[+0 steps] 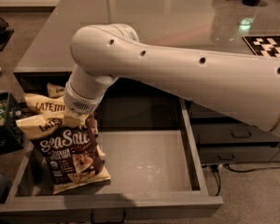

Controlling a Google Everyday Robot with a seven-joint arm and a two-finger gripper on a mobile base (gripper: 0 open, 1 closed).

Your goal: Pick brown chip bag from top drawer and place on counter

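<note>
At the left end of the wide grey drawer [144, 167], the glossy dark-brown chip bag [72, 155] stands upright below jaws releasing its top.

We see a glossy, crinkled brown chip bag [72, 153], a smooth matt top drawer [144, 162] and a mirror-glossy counter [168, 13]; the gripper [77, 118], left of centre atop the bag, is perhaps plastic.

The arm [200, 73] comes in from 3 o'clock and bends at a rounded joint [102, 45]. Its ribbed wrist [83, 99] points toward 7 o'clock, with the gripper [76, 117] just below, largely hidden.
</note>
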